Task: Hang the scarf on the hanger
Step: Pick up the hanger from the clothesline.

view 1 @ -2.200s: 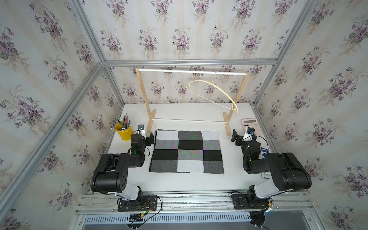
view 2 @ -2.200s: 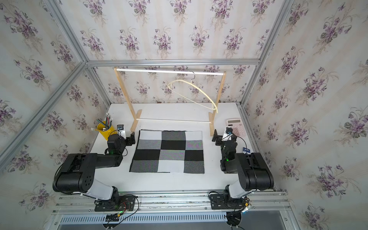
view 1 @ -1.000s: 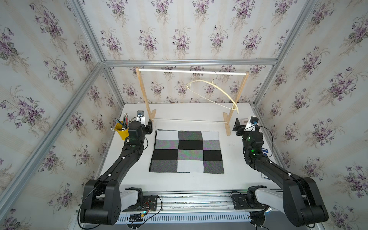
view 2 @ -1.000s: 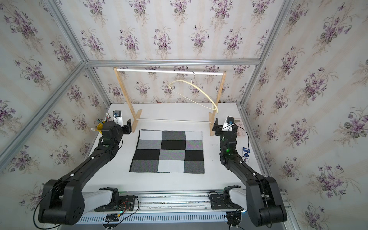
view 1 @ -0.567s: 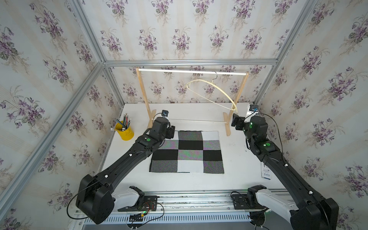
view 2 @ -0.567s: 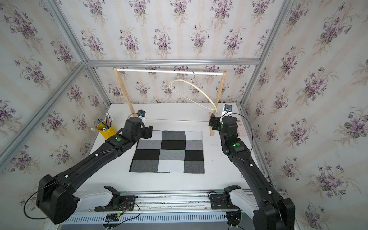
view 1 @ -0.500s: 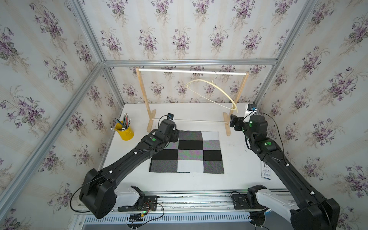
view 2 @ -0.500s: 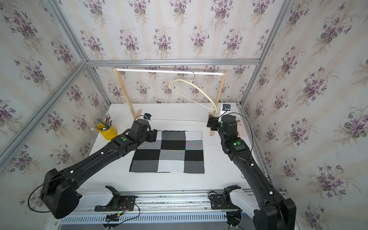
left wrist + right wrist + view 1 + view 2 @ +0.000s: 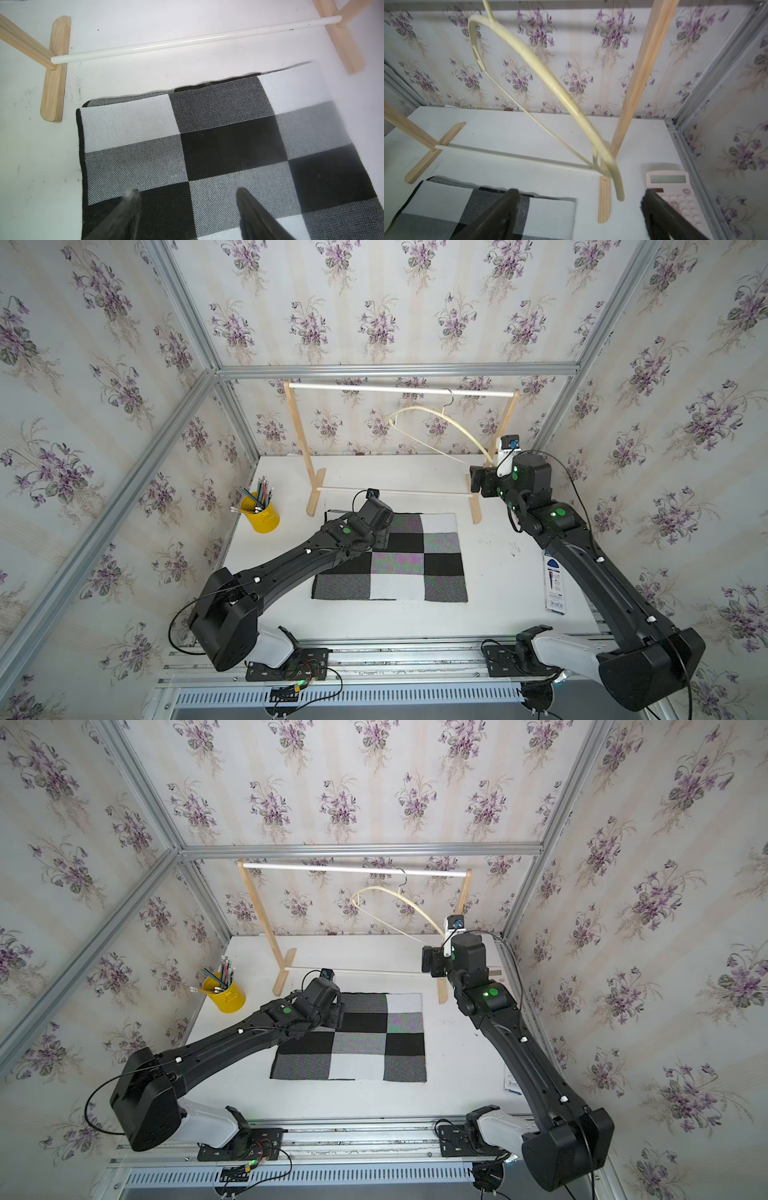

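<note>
The scarf [image 9: 407, 560] [image 9: 365, 1040], checkered black, grey and white, lies flat on the white table. My left gripper [image 9: 380, 537] [image 9: 187, 190] hovers open over its far left part, and nothing sits between the fingers but the cloth [image 9: 228, 145] below. The cream hanger [image 9: 446, 418] [image 9: 405, 900] hangs by its metal hook from the rack's top rod, tilted with its right end low. My right gripper [image 9: 478, 485] [image 9: 580, 191] is open and raised just in front of that low end [image 9: 616, 187], apart from it.
The light-wood rack [image 9: 309, 464] stands behind the scarf, with a white lower rod [image 9: 187, 39] close to the table. A yellow cup of pencils [image 9: 264, 516] is at the left. A pink calculator [image 9: 672, 191] and a printed card [image 9: 555, 585] lie at the right.
Both arms have stretched out from near the table's front. The left moved right over the scarf's far left corner. The right rose toward the hanger's low end.
</note>
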Robot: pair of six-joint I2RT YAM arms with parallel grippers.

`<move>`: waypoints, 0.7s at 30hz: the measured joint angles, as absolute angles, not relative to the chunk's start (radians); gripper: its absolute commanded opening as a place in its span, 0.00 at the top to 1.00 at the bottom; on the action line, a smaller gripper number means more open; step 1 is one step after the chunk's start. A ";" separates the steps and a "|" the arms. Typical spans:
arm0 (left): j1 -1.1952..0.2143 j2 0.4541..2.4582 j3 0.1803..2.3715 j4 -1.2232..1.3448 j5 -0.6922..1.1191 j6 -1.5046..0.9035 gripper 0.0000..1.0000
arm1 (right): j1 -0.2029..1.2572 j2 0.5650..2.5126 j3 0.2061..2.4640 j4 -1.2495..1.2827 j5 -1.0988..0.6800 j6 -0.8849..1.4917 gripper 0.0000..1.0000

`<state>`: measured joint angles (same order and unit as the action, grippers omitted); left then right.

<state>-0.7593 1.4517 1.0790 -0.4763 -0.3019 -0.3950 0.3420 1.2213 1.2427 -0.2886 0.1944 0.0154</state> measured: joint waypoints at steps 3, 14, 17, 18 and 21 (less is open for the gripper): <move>-0.759 1.444 1.077 -0.476 -0.310 -0.398 0.25 | 0.342 1.272 1.346 -0.299 0.194 -0.051 0.04; -0.759 1.445 1.078 -0.494 -0.367 -0.442 0.24 | 0.313 1.471 1.502 -0.343 0.075 -0.216 0.08; -0.759 1.438 1.076 -0.501 -0.377 -0.447 0.24 | 0.300 1.499 1.537 -0.333 0.063 -0.239 0.08; -0.759 1.435 1.075 -0.501 -0.380 -0.447 0.24 | 0.298 1.503 1.544 -0.333 0.062 -0.243 0.08; -0.759 1.428 1.068 -0.499 -0.392 -0.447 0.24 | 0.293 1.513 1.557 -0.323 0.052 -0.262 0.08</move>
<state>-0.7593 1.4277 1.0676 -0.4988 -0.3923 -0.4473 0.2928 1.5127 1.5574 -0.3233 0.0517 -0.2623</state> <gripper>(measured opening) 0.756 0.919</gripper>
